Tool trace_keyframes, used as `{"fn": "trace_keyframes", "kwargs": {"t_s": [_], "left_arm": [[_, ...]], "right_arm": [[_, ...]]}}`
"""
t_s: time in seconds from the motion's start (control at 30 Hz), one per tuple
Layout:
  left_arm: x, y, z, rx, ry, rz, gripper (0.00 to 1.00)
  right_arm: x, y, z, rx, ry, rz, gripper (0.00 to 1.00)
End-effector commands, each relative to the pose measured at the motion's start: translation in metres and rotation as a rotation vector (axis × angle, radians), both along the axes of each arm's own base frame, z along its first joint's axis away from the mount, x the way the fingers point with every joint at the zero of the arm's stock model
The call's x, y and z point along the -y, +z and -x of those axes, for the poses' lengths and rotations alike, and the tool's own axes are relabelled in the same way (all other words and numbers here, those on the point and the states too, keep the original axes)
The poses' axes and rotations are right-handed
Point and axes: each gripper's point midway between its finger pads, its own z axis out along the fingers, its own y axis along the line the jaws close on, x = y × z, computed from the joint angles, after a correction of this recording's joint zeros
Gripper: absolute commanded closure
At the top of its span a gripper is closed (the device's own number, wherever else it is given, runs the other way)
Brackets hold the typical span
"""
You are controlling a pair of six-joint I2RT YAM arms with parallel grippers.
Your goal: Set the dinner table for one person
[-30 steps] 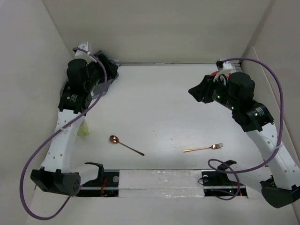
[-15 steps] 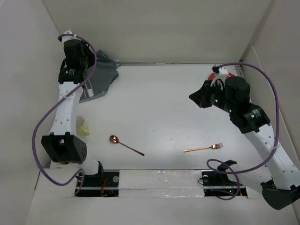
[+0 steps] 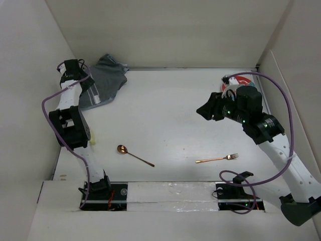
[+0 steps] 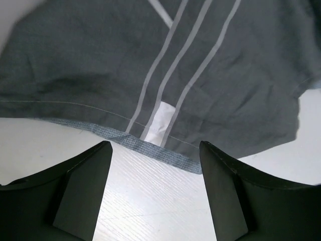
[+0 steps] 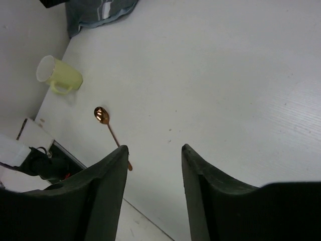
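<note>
The left gripper (image 4: 155, 146) is hovering just above the near hem of the dark grey cloth placemat with three white stripes (image 3: 106, 80). Its jaws are spread wide with nothing between them. The placemat is lying rumpled in the upper left corner of the top view, against the side panel (image 3: 60, 45), so it is not yet serving as a setting. The jaws straddling the hem suggest the arm is lining up to pinch the cloth and drag it toward the middle.

The large matte white dinner table (image 3: 170, 113) is filling the centre of the top view, its middle bare. The slim copper-coloured metal spoon (image 3: 136, 157) is lying flat at lower left of centre. The matching copper-coloured fork (image 3: 216, 159) is lying at lower right, well apart from it. The pale yellow-green ceramic mug (image 5: 59, 75) is sitting by the left edge, apparently upright.

The right gripper (image 5: 154, 148) is hanging above the table's right half, jaws parted and empty. Behind its arm, at the upper right, a red round item (image 3: 246, 80) is showing, mostly hidden; what it is cannot be told. This arm is probably keeping out of the centre, since the placemat needs laying first.
</note>
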Motion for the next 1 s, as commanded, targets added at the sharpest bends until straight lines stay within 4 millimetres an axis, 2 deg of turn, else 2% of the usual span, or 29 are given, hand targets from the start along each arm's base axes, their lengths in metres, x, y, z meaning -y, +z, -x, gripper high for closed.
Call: {"fn": "trace_keyframes", "kwargs": {"t_s": [0.0, 0.07, 0.13, 0.3, 0.4, 0.43, 0.57, 0.6, 0.63, 0.67, 0.7, 0.73, 0.77, 0.8, 0.83, 0.9, 0.93, 0.97], "left_arm": [[0.029, -0.014, -0.012, -0.006, -0.064, 0.057, 0.32], [0.032, -0.031, -0.013, -0.034, -0.068, 0.055, 0.32], [0.045, -0.053, -0.015, -0.071, -0.095, 0.074, 0.32], [0.05, -0.092, -0.017, -0.118, -0.098, 0.117, 0.32], [0.068, -0.104, -0.023, -0.146, -0.144, 0.105, 0.39], [0.067, -0.107, -0.023, -0.151, -0.147, 0.1, 0.39], [0.093, -0.121, -0.03, -0.188, -0.198, 0.076, 0.45], [0.093, -0.132, -0.03, -0.211, -0.197, 0.078, 0.47], [0.102, -0.13, -0.036, -0.202, -0.214, 0.081, 0.51], [0.109, -0.133, -0.038, -0.207, -0.23, 0.093, 0.76], [0.123, -0.14, -0.039, -0.217, -0.261, 0.107, 0.86], [0.133, -0.136, -0.044, -0.2, -0.277, 0.126, 0.95], [0.148, -0.133, -0.049, -0.18, -0.31, 0.155, 1.0], [0.161, -0.131, -0.052, -0.166, -0.334, 0.168, 1.0], [0.189, -0.123, -0.056, -0.141, -0.388, 0.186, 1.0], [0.226, -0.11, -0.065, -0.088, -0.44, 0.228, 1.0], [0.265, -0.096, -0.068, -0.052, -0.511, 0.26, 1.0], [0.289, -0.082, -0.074, -0.003, -0.528, 0.3, 1.0]], "right_arm": [[-0.009, 0.008, -0.003, 0.027, 0.042, -0.024, 0.46], [-0.011, 0.007, -0.004, 0.018, 0.049, -0.023, 0.45], [-0.013, 0.009, -0.006, 0.012, 0.051, -0.025, 0.44], [-0.017, 0.008, -0.006, 0.003, 0.058, -0.015, 0.43], [-0.016, 0.008, -0.008, -0.002, 0.038, -0.017, 0.43], [-0.018, 0.008, -0.006, -0.002, 0.047, -0.017, 0.43], [-0.017, 0.012, -0.009, 0.006, 0.029, -0.015, 0.43], [-0.017, 0.012, -0.01, 0.003, 0.029, -0.014, 0.43], [-0.017, 0.012, -0.01, 0.005, 0.028, -0.014, 0.43], [-0.016, 0.013, -0.011, 0.009, 0.022, -0.013, 0.43], [-0.015, 0.014, -0.011, 0.009, 0.016, -0.012, 0.43], [-0.015, 0.014, -0.011, 0.01, 0.014, -0.01, 0.43], [-0.014, 0.015, -0.012, 0.013, 0.009, -0.009, 0.43], [-0.013, 0.015, -0.013, 0.016, 0.004, -0.007, 0.43], [-0.013, 0.017, -0.013, 0.019, 0.0, -0.007, 0.43], [-0.012, 0.017, -0.016, 0.025, -0.008, -0.004, 0.43], [-0.013, 0.017, -0.017, 0.024, -0.01, -0.003, 0.43], [-0.013, 0.015, -0.019, 0.018, -0.011, 0.001, 0.43]]}}
